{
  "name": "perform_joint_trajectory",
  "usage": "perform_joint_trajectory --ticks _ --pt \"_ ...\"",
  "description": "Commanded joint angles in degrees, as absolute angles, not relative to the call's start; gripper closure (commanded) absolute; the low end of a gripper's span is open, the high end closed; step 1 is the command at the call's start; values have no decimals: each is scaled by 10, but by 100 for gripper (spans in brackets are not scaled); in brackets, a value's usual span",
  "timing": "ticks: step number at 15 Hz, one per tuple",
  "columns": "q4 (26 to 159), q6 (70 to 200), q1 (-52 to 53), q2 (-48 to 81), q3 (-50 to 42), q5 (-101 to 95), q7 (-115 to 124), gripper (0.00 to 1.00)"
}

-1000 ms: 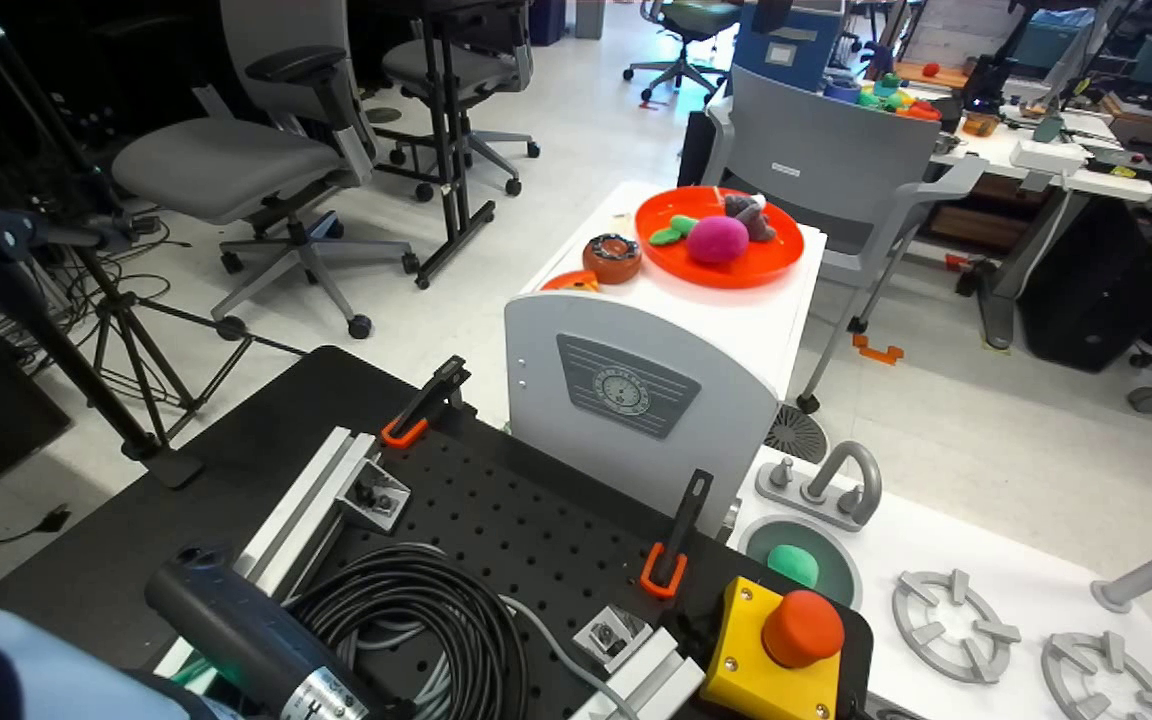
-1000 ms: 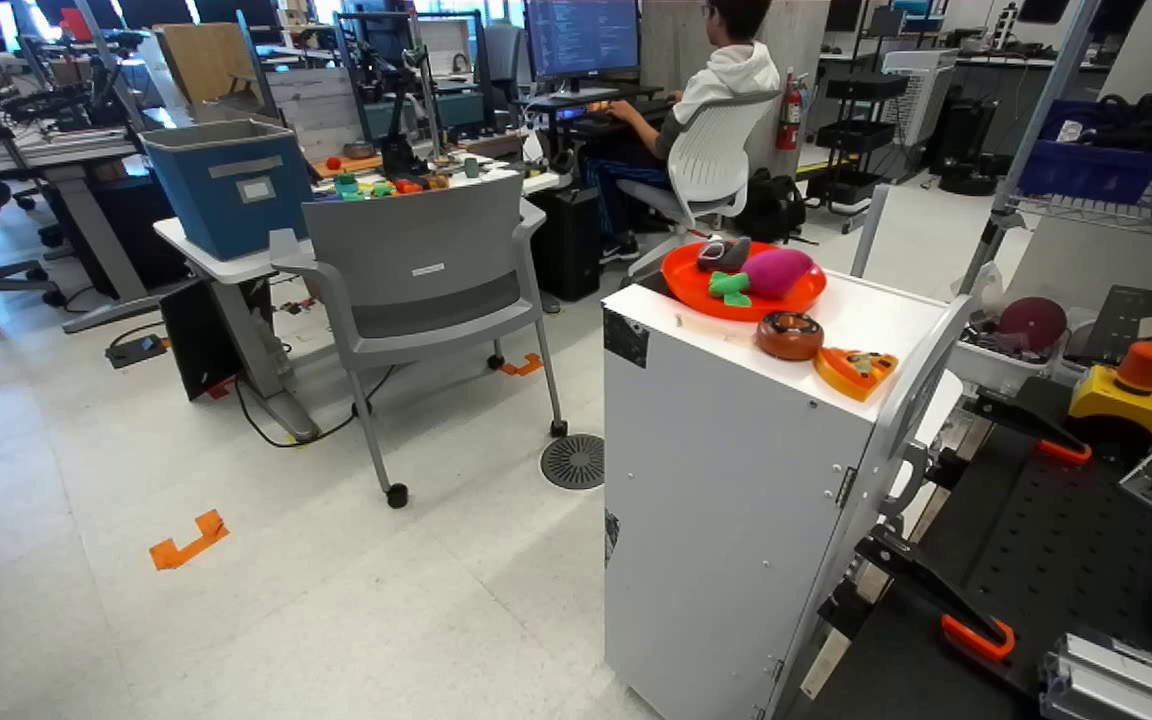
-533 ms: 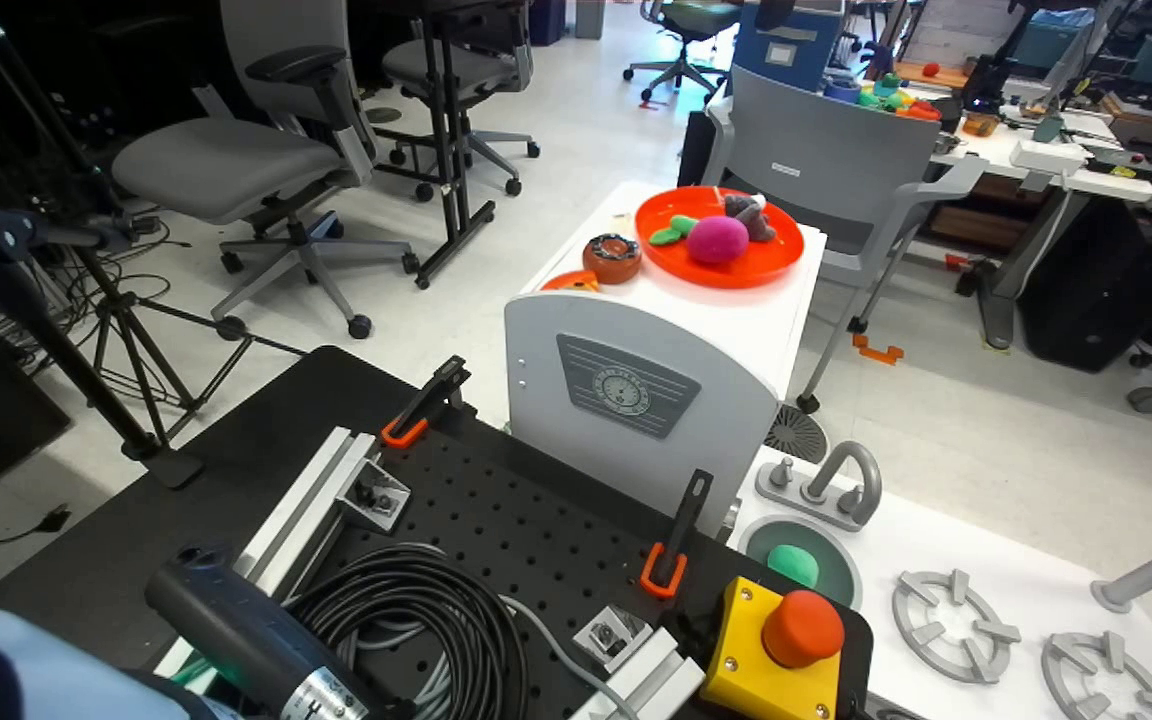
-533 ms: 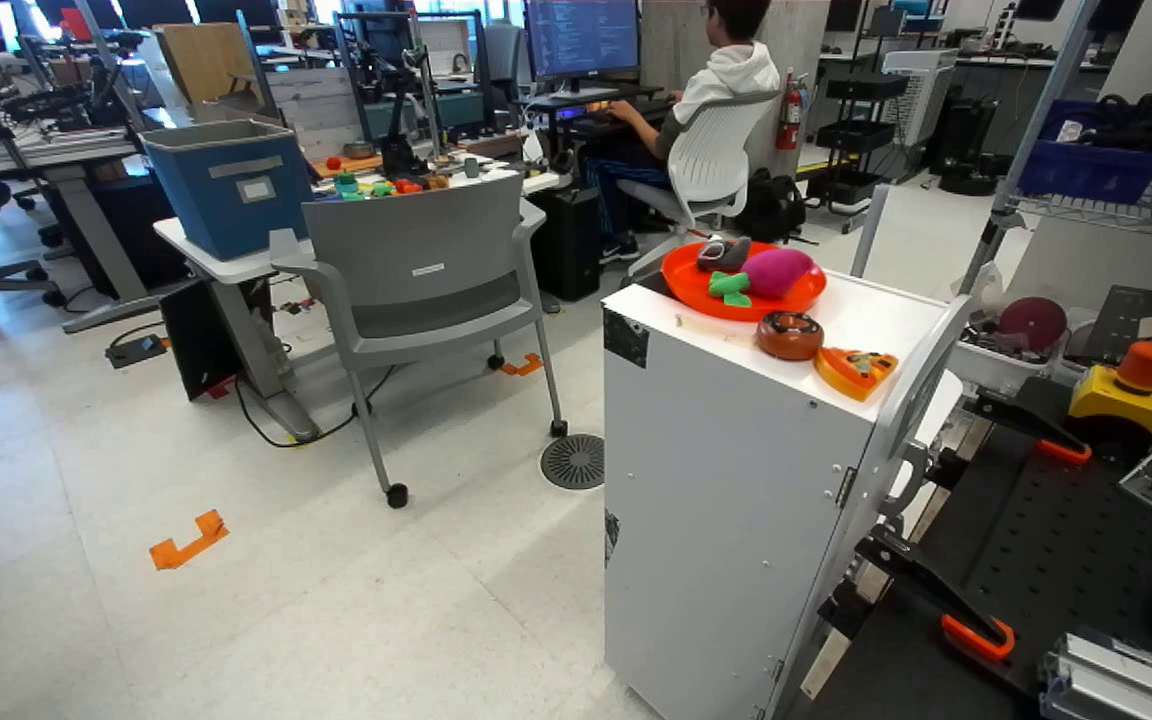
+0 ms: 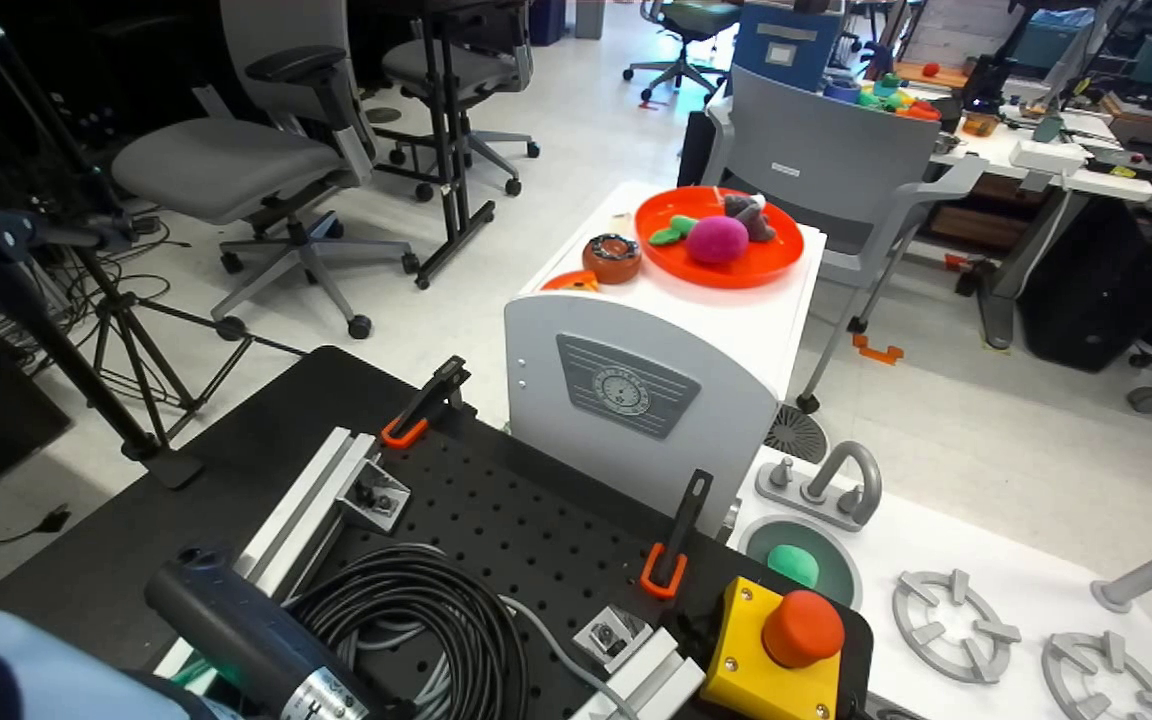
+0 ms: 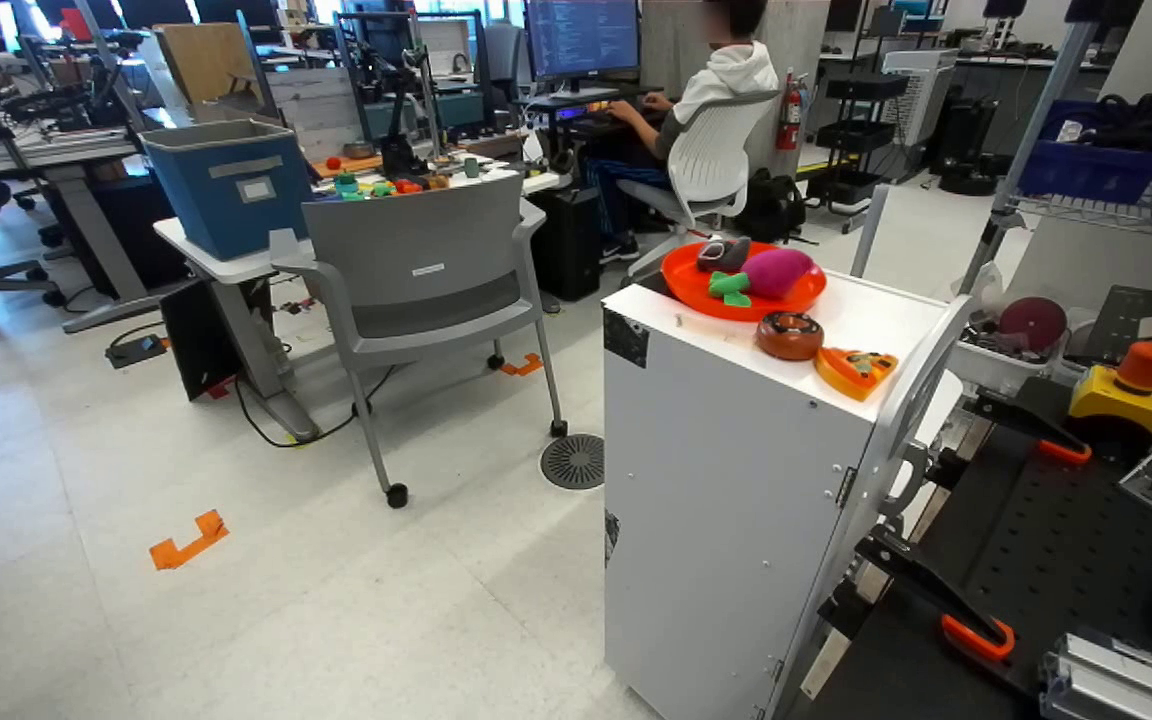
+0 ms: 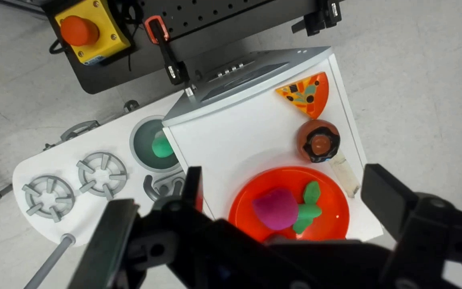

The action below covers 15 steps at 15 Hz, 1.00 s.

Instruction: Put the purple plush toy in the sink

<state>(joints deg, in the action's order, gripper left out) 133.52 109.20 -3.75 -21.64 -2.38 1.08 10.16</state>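
Note:
The purple plush toy with green leaves lies in an orange-red plate on a white cabinet top; it shows in both exterior views and the wrist view. The small round grey sink holds a green round thing; it also shows in the wrist view, partly covered by the cabinet edge. My gripper is open and empty, above the plate, with the toy between its fingers in the picture but apart from them. Dark shapes at the top edge of an exterior view look like its fingertips.
A grey plush shares the plate. A brown donut and a pizza slice lie beside it. A tall grey panel stands between cabinet and black table. A faucet rises behind the sink. Burner grates sit beside it.
A dark shape at the top edge of an exterior view, likely my gripper, has moved up and right, nearly out of view. The toys, plate and sink have not moved.

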Motion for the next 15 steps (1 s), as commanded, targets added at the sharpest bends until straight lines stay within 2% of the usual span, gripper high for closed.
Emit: perform_joint_trajectory --ticks 1,9,15 --pt "1267 1040 -43 -151 -11 -20 115 0" --pt "1230 1084 -30 -84 6 -107 114 0" --pt "1204 1099 -15 -44 0 -80 25 0"
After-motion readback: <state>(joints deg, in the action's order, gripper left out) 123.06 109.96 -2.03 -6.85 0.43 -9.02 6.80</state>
